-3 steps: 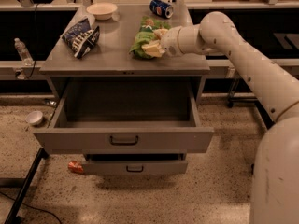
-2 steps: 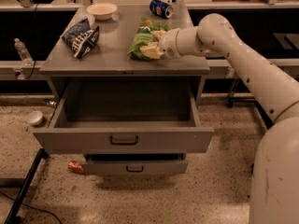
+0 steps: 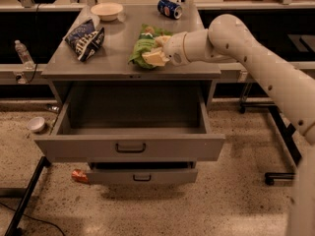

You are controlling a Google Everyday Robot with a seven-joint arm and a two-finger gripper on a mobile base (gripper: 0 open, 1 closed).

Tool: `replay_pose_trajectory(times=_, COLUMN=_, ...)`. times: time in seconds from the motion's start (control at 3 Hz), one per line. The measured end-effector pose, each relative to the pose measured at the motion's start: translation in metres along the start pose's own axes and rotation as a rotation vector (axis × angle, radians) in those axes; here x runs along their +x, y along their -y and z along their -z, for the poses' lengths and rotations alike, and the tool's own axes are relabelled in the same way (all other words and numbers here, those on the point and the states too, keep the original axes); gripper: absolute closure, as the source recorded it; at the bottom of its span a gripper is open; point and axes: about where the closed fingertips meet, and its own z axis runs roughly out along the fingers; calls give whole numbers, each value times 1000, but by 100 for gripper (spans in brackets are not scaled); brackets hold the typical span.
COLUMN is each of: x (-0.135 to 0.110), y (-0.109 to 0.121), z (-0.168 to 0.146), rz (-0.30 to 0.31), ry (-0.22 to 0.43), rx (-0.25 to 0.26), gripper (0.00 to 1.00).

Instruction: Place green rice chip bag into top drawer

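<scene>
Pale two-finger claw [image 3: 156, 49] at the end of a thick white robot arm [image 3: 256, 58] reaches in from the right over a grey metal counter [image 3: 113, 58]. Its fingers [image 3: 155, 59] are clenched on the right-hand side of the green rice chip bag [image 3: 140, 50], a crinkled light-green foil snack bag with pale printed patches. The bag is over the middle of the counter, near its front edge. Whether it is touching the surface or just clear of it cannot be told.

A second ago claw and bag were further right and further back; both have since shifted together, left and toward the front edge. That suggests the grip is holding and the carry toward the drawer has begun.

Directly below, the top drawer [image 3: 74, 149], wide, deep and grey with a dark bar handle, stands pulled fully out with nothing visible inside. The bag is not yet over its opening, so it seemingly has to come forward past the edge and then down.

Also on the counter: a dark blue-and-white chip bag [image 3: 84, 37] at left, a pale shallow bowl [image 3: 107, 10] behind it, and a blue drinks can [image 3: 169, 8] at the back. A narrower lower drawer [image 3: 141, 176] sits slightly open underneath.
</scene>
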Motion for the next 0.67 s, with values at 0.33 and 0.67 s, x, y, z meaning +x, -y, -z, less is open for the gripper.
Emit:
replay_pose_trajectory(times=0.33, x=-8, y=-42, z=24, rz=-38, ry=-2, rx=-14, gripper=100)
replay_pose_trajectory(times=0.67, x=-30, y=-82, z=49, rz=-39, ry=1, rx=-62, gripper=100)
